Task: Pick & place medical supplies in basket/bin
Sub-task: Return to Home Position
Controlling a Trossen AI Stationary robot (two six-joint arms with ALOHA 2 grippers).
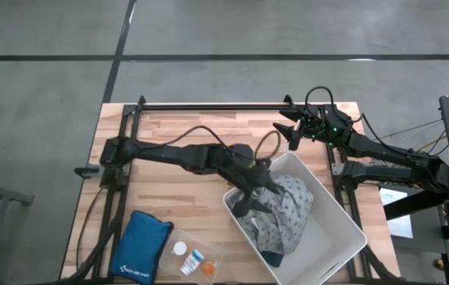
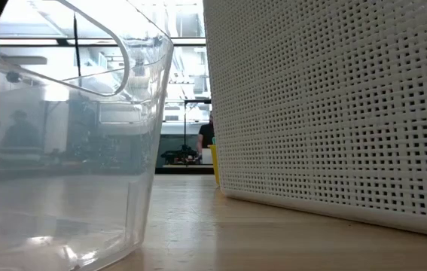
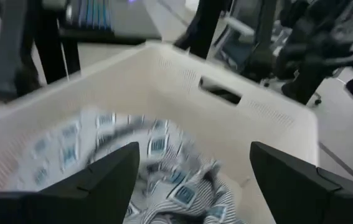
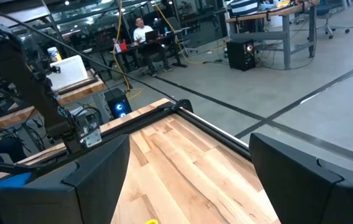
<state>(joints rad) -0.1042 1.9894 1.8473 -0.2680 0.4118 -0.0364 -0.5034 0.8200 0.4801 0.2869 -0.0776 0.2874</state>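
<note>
A white perforated basket (image 1: 329, 195) stands on the table's right near part. A grey dotted cloth (image 1: 289, 207) lies crumpled in it, with a bit of dark blue cloth (image 1: 272, 257) at its near end. My left gripper (image 1: 249, 190) hovers open just above the cloth at the basket's left corner. In the left wrist view, the left gripper (image 3: 193, 149) has its fingers spread above the cloth (image 3: 157, 165), with the basket's wall (image 3: 182, 87) behind. My right gripper (image 1: 289, 131) waits open above the table's far right part, and the right wrist view shows this gripper (image 4: 188, 140) over bare wood.
A clear tray (image 1: 196, 253) at the near edge holds a white bottle (image 1: 179, 248), a small labelled bottle (image 1: 195, 260) and an orange one (image 1: 207, 269). A blue padded pouch (image 1: 141, 247) lies left of it. In the low view, the tray (image 2: 70, 150) and basket wall (image 2: 333, 113) fill the frame.
</note>
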